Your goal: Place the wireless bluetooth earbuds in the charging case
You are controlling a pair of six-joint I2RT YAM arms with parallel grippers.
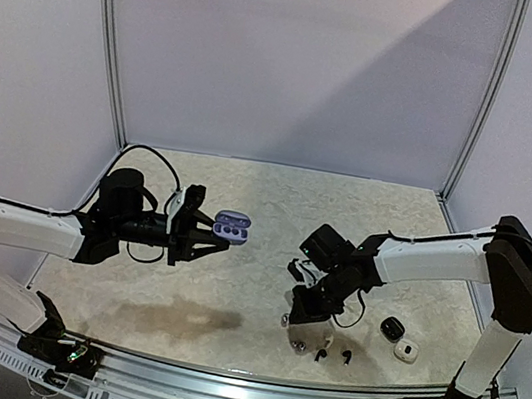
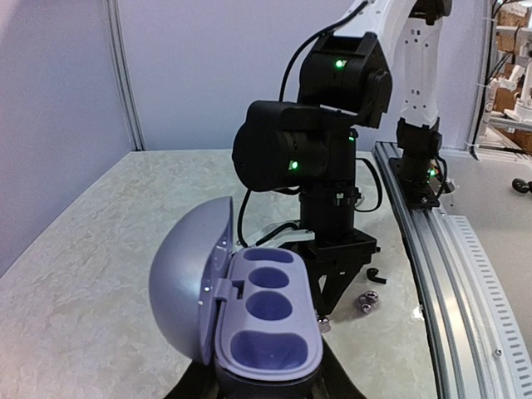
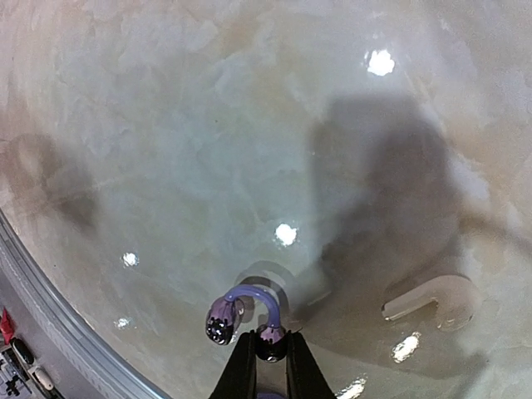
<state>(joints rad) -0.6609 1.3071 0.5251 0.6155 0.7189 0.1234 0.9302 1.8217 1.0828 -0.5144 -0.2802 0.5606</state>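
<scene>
Right gripper [image 3: 269,353]: slim dark fingers drawn almost together, pinching the dark stub end of the purple earbud [image 3: 221,320]; it points steeply down at the table [image 3: 166,125].
Purple earbud: glossy lilac bulb joined to a thin curved hook. It sits low over the table with its shadow right beneath; whether it touches the surface cannot be told.
Left gripper [image 1: 218,234]: clamped on the base of the charging case [image 2: 266,332], which it holds in the air, well apart from the right gripper.
Charging case: rounded matte lilac plastic. Its domed lid [image 2: 187,274] is hinged open to one side, and the inner tray has four smooth rounded hollows in a row.
Table: pale marbled surface, glossy, with bright spots of reflected light.
White earbud [image 3: 432,301]: smooth and stemmed, lying flat on the table near the pinched one but apart from it.
Top view only: a black case [image 1: 392,328] and a white case [image 1: 406,350], both pebble-shaped, lie side by side to the right of the right gripper. Small loose earbuds [image 1: 322,354] lie near the front edge.
Left wrist and top views only: the inside of the case.
Right wrist view only: the pinch itself.
</scene>
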